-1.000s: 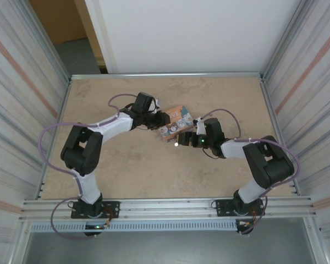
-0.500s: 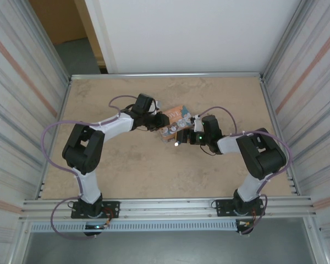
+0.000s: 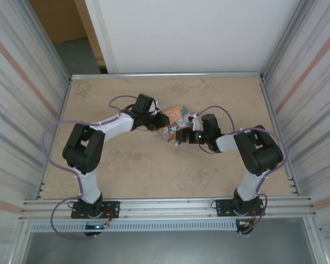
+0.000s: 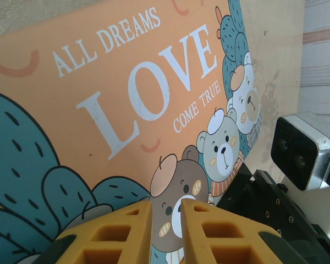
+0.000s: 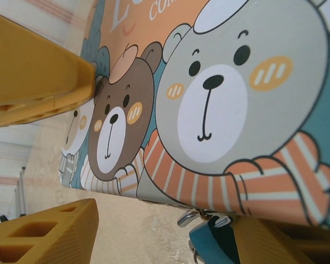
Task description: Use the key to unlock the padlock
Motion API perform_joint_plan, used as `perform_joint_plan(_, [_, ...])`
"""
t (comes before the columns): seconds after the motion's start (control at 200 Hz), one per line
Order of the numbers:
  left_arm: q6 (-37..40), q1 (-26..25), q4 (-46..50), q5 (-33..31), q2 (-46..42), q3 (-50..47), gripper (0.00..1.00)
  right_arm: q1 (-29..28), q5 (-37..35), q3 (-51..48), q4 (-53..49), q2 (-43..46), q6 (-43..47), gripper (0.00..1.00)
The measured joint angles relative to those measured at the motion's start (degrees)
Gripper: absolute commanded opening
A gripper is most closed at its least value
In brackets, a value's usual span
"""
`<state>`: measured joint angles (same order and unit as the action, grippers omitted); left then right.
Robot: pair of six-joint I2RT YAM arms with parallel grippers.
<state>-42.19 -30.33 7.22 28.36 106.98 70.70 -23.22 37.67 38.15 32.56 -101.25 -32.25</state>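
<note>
Right wrist view is showing the teal padlock (image 5: 212,242) sitting at the LOVE tin's (image 5: 236,110) edge, between the right gripper's (image 5: 165,234) widely spread fingers. The left gripper (image 4: 166,225) is hovering nearly closed over the tin's face. The padlock is looking tiny, light, rigid and slippery, so pinching its flat body seems best.
</note>
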Motion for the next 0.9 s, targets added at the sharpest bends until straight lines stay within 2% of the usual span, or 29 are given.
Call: perform_joint_plan(0.902, [0.00, 0.07, 0.00, -0.28, 0.00, 0.00, 0.21, 1.25, 1.01, 0.02, -1.53, -1.29, 0.15, 0.22])
